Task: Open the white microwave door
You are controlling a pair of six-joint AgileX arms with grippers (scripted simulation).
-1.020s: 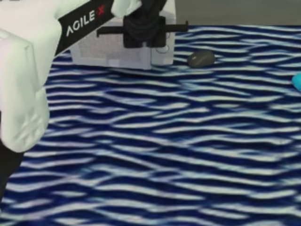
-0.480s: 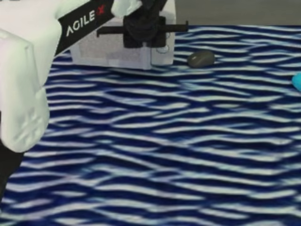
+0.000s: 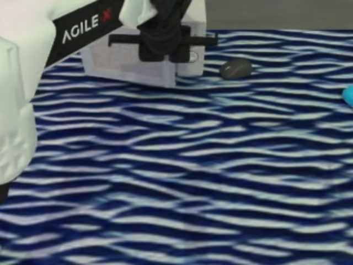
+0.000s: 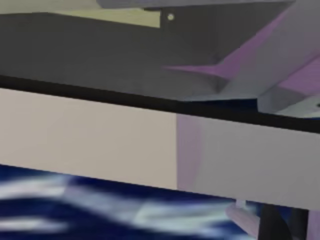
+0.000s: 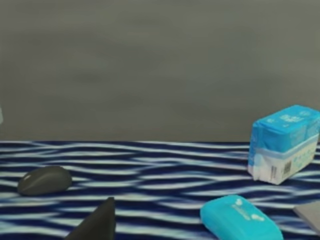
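A broad, flat, pale cream-and-grey panel edge (image 4: pixel 100 145) spans the close-up, with a dark grey cavity above it. Beneath it lies the table (image 4: pixel 60 210), covered in blue-and-white wavy cloth.

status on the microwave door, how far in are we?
Done: the left pincer is at the front of the white microwave, over the door. In hand: the door's near edge looks swung slightly out, and the left wrist view shows a dark gap behind the panel, so opening seems just begun. Left: most of the swing. The right arm is out of the top view.
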